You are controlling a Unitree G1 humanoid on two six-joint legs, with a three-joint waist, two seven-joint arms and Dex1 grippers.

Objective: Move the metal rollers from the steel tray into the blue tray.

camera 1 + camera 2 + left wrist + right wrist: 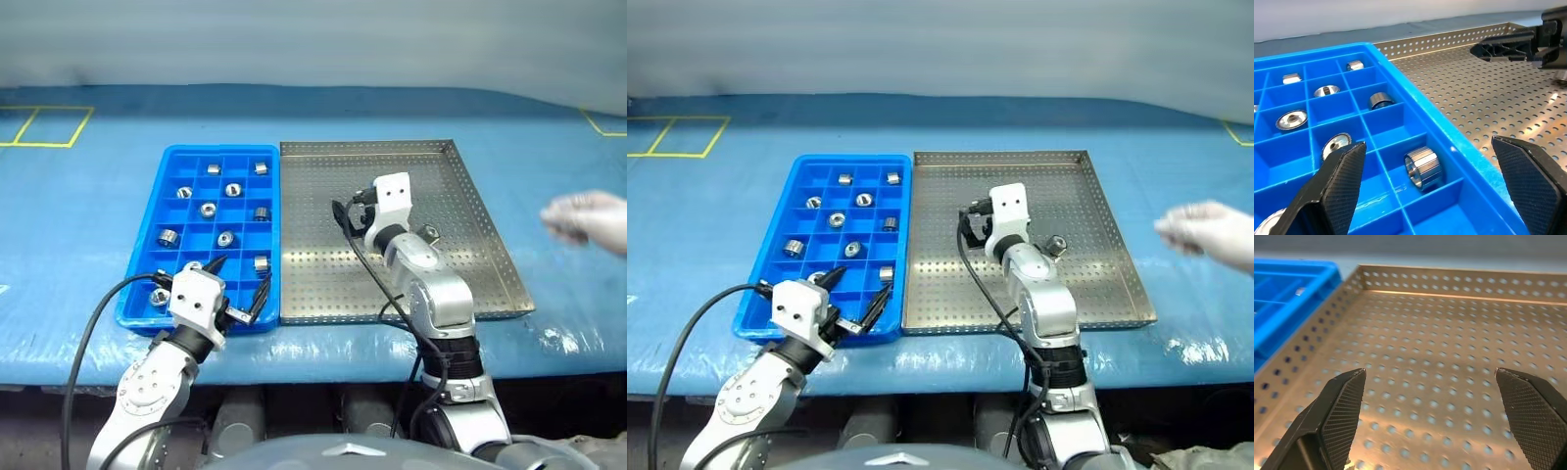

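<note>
The blue tray [174,157] lies left of the steel tray [323,264], their long sides touching. Several metal rollers [208,209] sit in separate compartments of the blue tray. One more roller [428,233] rests on the steel tray's perforated floor, just right of my right forearm. My left gripper [242,271] is open over the blue tray's near right corner, with a roller [1422,168] lying in a compartment between its fingers and nothing held. My right gripper [1430,373] is open and empty above the steel tray's bare floor [1449,333], its fingers spread wide.
A person's gloved hand [593,217] hovers beyond the steel tray's right rim. The trays lie on a blue table cover [88,215] near its front edge. Yellow tape marks [44,125] lie at the far left.
</note>
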